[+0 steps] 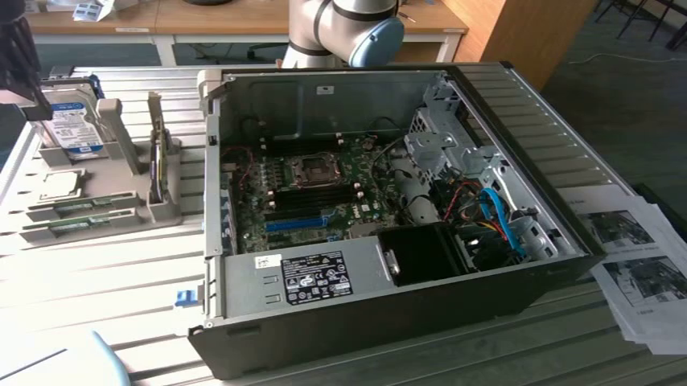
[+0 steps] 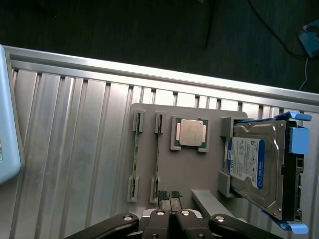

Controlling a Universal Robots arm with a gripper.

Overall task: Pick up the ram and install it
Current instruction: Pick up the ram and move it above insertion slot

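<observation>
So, ram: two long thin green circuit-board ram sticks, one (image 2: 157, 154) just beside the processor and the other (image 2: 135, 157) next to it. Both stand on edge in the end clips of a grey plastic holder tray (image 2: 199, 169) and are not yet lifted.
ram, exterior view: the sticks (image 1: 80, 207) sit low on the tray at the exterior view's left, well apart from the open dark computer case (image 1: 376, 330).
fingers: black fingers (image 2: 162, 195) clenched pad to pad, grasping nothing. The gripper (image 2: 169, 199) hovers over the tray edge near one end of the sticks.
neighbours: square silver processor chip (image 2: 192, 133); boxy silver hard drive with blue-white label (image 2: 256, 167), upright in its bracket.
surface: ribbed aluminium surface (image 2: 75, 149) under the tray.
handling: judged light, stiff, thin and fragile, with smooth faces that may slip.
grasp spot: judged best on the two flat faces at mid-length, along the free upper edge between the clips.
risk: twisting in the clips could bend the board, and the sticks sit close together, leaving little room for the fingers.
</observation>
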